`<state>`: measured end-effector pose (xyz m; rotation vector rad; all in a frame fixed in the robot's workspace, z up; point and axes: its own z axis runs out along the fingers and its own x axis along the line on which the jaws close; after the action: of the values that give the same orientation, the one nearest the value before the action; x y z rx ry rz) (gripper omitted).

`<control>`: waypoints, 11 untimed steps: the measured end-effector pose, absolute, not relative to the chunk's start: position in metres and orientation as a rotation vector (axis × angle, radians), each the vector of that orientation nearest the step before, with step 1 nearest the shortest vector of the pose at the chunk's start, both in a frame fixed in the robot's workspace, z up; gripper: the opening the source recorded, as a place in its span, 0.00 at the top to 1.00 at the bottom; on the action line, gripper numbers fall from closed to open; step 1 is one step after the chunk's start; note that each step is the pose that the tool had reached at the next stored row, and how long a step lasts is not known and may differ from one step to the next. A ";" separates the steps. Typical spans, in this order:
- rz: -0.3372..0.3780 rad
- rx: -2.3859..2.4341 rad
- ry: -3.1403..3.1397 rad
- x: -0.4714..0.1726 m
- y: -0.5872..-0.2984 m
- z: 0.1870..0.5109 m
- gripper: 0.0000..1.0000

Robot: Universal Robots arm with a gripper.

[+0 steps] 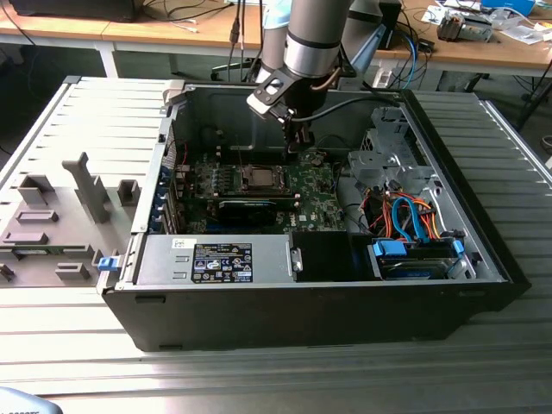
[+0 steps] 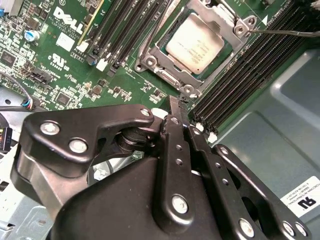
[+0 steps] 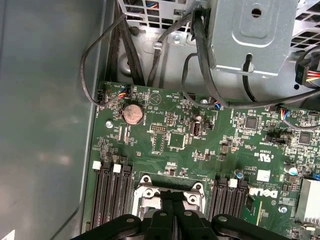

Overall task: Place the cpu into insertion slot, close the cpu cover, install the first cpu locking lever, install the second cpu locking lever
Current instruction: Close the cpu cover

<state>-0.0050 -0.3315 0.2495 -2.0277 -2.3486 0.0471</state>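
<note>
Cpu (image 2: pixel 194 42) framed by cpu cover (image 2: pixel 231 26), hand (image 2: pixel 176 107) closed

The cpu (image 2: pixel 195 42) has a dull silver-grey metal top, and the cpu cover (image 2: pixel 170 75) is brighter, shinier metal. The circuit board (image 2: pixel 60 65) is glossy green, with memory slots (image 2: pixel 250 65) of black plastic. The end effector (image 2: pixel 176 107) is smooth satin black with bright metal screws. The computer case (image 3: pixel 45 100) is matt grey sheet metal. The tabletop (image 1: pixel 259 379) is ribbed silvery metal.
</note>
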 end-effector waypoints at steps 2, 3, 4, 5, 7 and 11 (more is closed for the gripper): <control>0.047 -2.028 -2.349 -0.006 -0.331 0.250 0.89; 0.047 -2.028 -2.349 -0.007 -0.332 0.250 0.89; 0.047 -2.028 -2.349 -0.007 -0.332 0.250 0.89; 0.047 -2.028 -2.349 -0.009 -0.331 0.249 0.89; 0.047 -2.028 -2.349 -0.012 -0.331 0.249 0.89; 0.047 -2.028 -2.348 -0.016 -0.331 0.247 0.89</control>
<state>-0.0156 -0.3315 0.2469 -2.0277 -2.3485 0.0470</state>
